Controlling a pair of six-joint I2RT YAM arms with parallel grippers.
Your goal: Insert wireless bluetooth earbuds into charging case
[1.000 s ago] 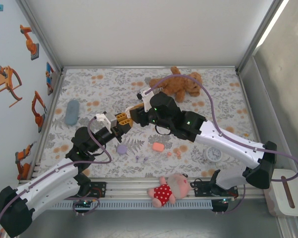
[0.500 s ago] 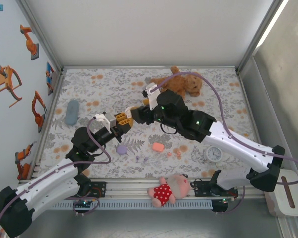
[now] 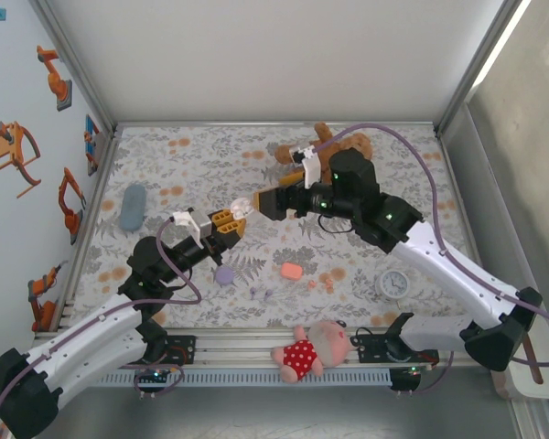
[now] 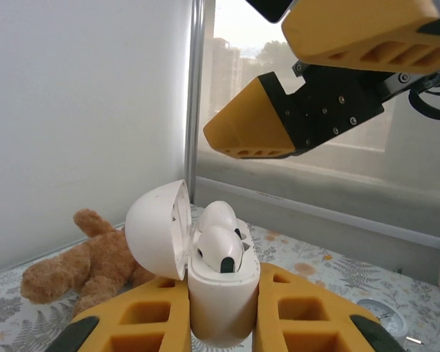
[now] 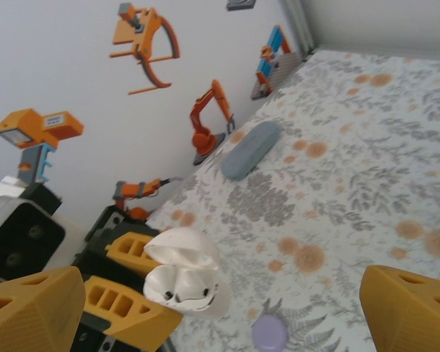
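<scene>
the left gripper (image 4: pixel 221 326) is clamped on the open white case (image 4: pixel 226 290), with white buds (image 4: pixel 218 249) seated inside. the right gripper (image 4: pixel 253 82) hangs just above, its fingers (image 4: pixel 260 128) apart. the lilac earbuds (image 3: pixel 261 293) and orange-pink earbuds (image 3: pixel 321 285) lie on the table (image 3: pixel 201 155). closing the lid (image 4: pixel 158 231) probably needs a soft push.

**Illumination and Image Quality**

Top view: bright, even, diffuse light with faint shadows. A light strip (image 3: pixel 503 41) glares at the upper right.
Left wrist view: backlight from the window (image 4: pixel 235 44) washes out the upper background. The white case (image 4: pixel 220 293) is sharp and the teddy bear (image 4: pixel 81 264) soft.
Right wrist view: the right gripper's fingers (image 5: pixel 37 308) are blurred.
</scene>
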